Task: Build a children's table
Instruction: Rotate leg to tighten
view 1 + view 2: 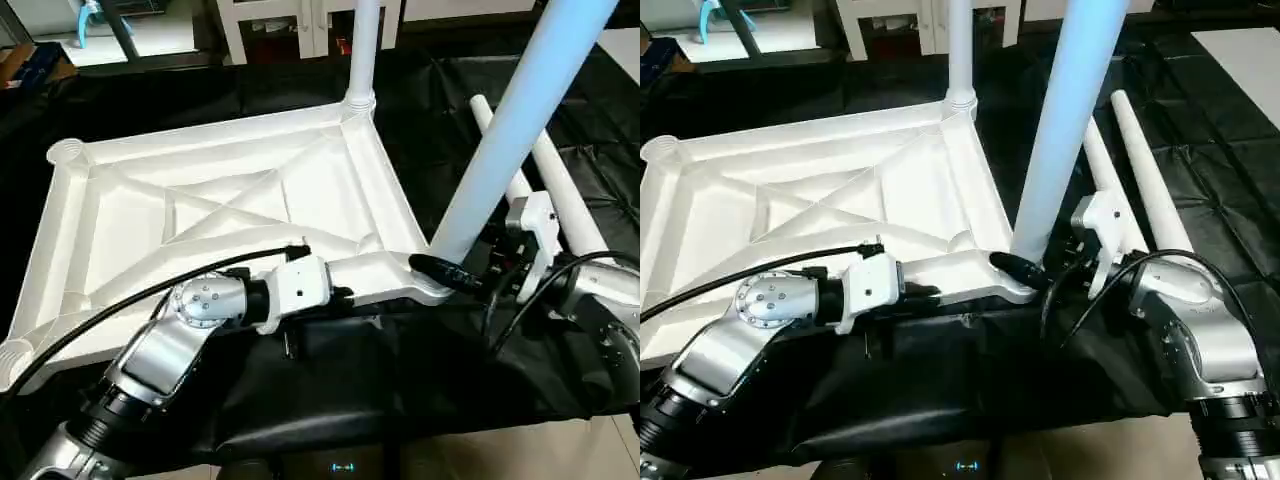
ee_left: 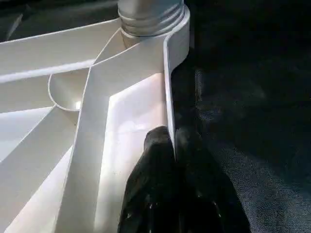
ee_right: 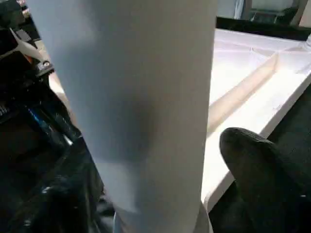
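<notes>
The table top (image 1: 215, 215) lay upside down on the black cloth (image 1: 330, 385), its X-ribbed underside facing up, filling the picture from about nine o'clock to the centre. One leg (image 1: 364, 45) already stood upright in the far corner socket (image 1: 358, 103), up at twelve o'clock.

My left gripper (image 2: 172, 145) reached in from seven o'clock along the near edge of the top. In my left wrist view its two black fingers (image 2: 150, 189) were pinched on the thin side wall (image 2: 168, 87) of the top, one finger inside the tray and one outside against the cloth, a little short of the corner socket where a leg's ribbed base (image 2: 150, 17) sat.

My right gripper (image 1: 1040, 270) came in from four o'clock at the near right corner of the top. A second leg (image 1: 520, 120) rose from that corner socket (image 1: 432, 290), leaning away toward one o'clock. My right wrist view had the tube (image 3: 146, 107) running broad between my fingers (image 3: 262, 165), one black pad on each side; the tube sat between them, but I could not tell whether they pressed on it.

Two more legs (image 1: 1145, 170) lay side by side on the cloth toward two o'clock, just beyond my right wrist, running away from me.
</notes>
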